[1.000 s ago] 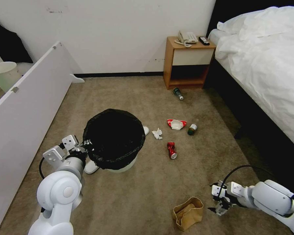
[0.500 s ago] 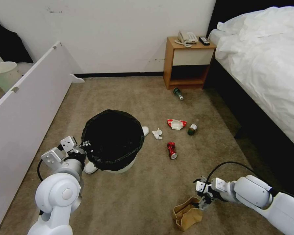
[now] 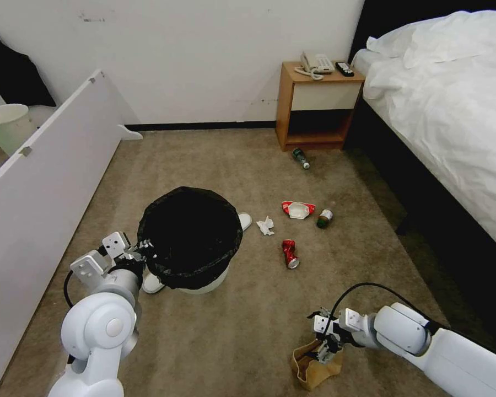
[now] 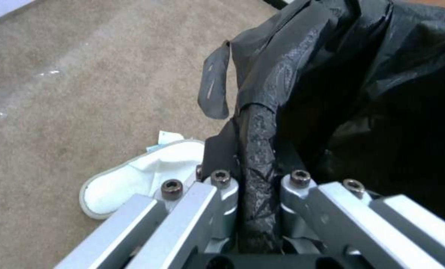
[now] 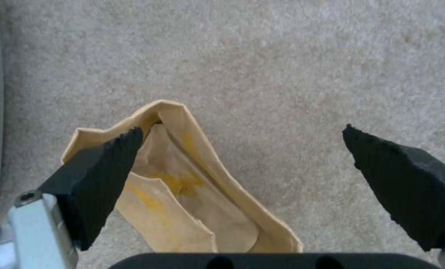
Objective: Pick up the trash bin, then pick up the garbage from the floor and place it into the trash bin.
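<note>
The trash bin (image 3: pixel 190 238) is held up off the carpet, its black-bagged rim pinched between the pressed-together fingers of the left gripper (image 3: pixel 145 247); a white slipper (image 4: pixel 143 175) lies just beside it. Nearer the robot, the brown paper bag (image 3: pixel 316 364) lies open-mouthed on the floor, with the right gripper (image 3: pixel 324 348) spread wide directly over it, one fingertip (image 5: pixel 110 164) at the bag's edge.

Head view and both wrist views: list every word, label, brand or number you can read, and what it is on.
No text can be read.
Crushed red can: print too small to read.
Two green-labelled bottles: labels too small.
Red-white wrapper: no legible print.
Telephone and black remote: keys too small.
Brown paper bag: stains, no print.
</note>
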Motion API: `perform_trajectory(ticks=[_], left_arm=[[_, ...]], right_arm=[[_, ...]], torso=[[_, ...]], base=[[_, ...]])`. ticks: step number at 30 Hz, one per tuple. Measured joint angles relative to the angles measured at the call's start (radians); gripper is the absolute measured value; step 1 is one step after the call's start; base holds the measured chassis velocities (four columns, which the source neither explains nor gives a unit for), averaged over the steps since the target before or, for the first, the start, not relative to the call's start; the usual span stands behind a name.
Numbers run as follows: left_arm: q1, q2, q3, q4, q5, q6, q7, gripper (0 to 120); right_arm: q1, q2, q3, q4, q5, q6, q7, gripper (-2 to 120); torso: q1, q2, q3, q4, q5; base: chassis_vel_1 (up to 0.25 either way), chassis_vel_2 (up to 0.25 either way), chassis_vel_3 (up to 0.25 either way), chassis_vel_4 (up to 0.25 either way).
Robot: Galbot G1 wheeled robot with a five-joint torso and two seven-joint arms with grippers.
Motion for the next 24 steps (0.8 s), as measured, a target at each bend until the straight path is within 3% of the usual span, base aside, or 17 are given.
perform_trajectory(ticks=[8, 24], left_arm=[[-0.003, -0.002, 0.002, 0.007, 0.005, -0.002, 0.001, 4], [0.015, -0.008, 0.001, 0.007, 0.02, -0.01, 0.009, 4]], right_arm=[[-0.008, 0.011, -0.009, -0.029, -0.004, 0.01, 0.003, 100], [-0.022, 0.052, 0.02, -0.199, -0.006, 0.143, -0.007, 100]], torso=[[0.0, 0.0, 0.0, 0.0, 0.0], [0.0, 0.0, 0.0, 0.0, 0.0]], base=[[0.0, 0.0, 0.0, 0.0], [0.0, 0.0, 0.0, 0.0]])
